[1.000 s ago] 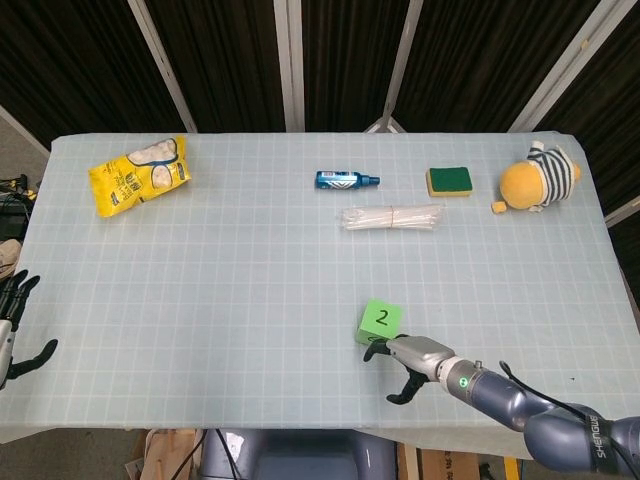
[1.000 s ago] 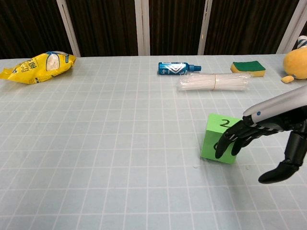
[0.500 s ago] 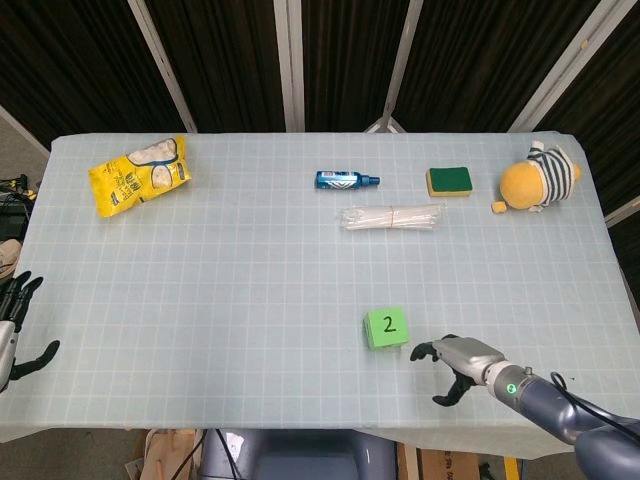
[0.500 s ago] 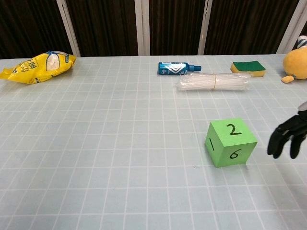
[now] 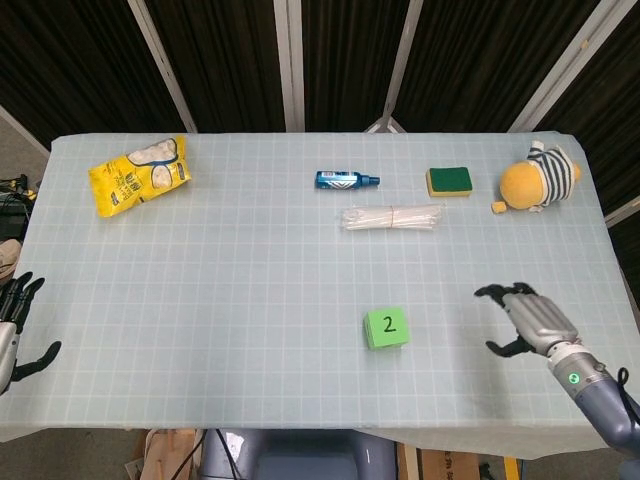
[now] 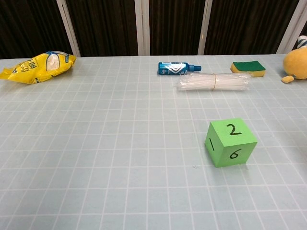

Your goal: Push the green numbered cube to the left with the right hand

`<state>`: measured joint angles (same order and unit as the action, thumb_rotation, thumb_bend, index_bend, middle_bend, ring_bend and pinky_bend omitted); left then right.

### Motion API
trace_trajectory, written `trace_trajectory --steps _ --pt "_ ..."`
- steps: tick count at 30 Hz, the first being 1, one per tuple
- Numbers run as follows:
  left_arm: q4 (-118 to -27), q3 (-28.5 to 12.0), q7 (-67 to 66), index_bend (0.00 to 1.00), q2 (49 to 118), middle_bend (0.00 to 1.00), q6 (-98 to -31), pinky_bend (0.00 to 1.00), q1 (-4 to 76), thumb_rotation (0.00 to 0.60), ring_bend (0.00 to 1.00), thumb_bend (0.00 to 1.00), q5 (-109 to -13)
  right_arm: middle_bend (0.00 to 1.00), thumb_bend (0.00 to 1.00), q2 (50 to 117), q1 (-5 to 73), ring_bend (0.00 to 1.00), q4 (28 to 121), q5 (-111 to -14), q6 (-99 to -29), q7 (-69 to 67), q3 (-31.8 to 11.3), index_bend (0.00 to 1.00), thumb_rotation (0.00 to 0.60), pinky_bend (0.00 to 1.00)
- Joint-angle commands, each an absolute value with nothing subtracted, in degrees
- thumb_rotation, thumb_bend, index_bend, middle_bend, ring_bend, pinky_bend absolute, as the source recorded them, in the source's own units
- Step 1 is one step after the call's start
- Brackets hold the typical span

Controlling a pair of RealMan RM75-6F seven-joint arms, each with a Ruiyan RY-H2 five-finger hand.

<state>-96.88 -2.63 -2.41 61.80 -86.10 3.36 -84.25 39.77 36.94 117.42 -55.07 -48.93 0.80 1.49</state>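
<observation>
I am moving my right hand point(image 5: 527, 318) away over the table point(image 5: 250, 300) with its fingers spread and nothing in it, well to the right of the green numbered cube point(image 5: 386, 327). The cube is sitting apart from it near the table's front, showing 2 on top. My left hand point(image 5: 14, 330) is hanging off the table's left edge, fingers apart and empty.

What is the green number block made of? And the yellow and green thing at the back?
The green cube looks like matte foam or card: flat dull faces, hand-drawn numbers. The sponge looks like yellow foam under a rough green scrubbing layer.
</observation>
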Motion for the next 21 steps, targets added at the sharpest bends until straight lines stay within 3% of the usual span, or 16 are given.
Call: trace_trajectory --steps 1,9,21 --pt "-96.87 -2.60 -2.51 0.03 61.86 0.00 -86.14 0.00 3.38 0.600 0.00 0.34 -84.40 0.14 0.33 52.64 19.95 0.14 110.49 -61.93 -80.31 1.65 1.95 0.15 0.600 0.00" --pt "-96.42 -2.51 -1.58 0.03 61.91 0.00 -87.03 0.00 3.13 0.600 0.00 0.34 -85.33 0.14 0.33 63.13 8.15 0.10 97.67 -81.16 -97.53 2.44 6.50 0.15 0.600 0.00" --pt "-95.26 -2.61 1.33 0.03 61.52 0.00 -87.43 0.00 3.27 0.600 0.00 0.34 -86.38 0.12 0.33 64.48 5.78 0.06 94.88 -86.09 -96.28 11.35 6.46 0.15 0.600 0.00"
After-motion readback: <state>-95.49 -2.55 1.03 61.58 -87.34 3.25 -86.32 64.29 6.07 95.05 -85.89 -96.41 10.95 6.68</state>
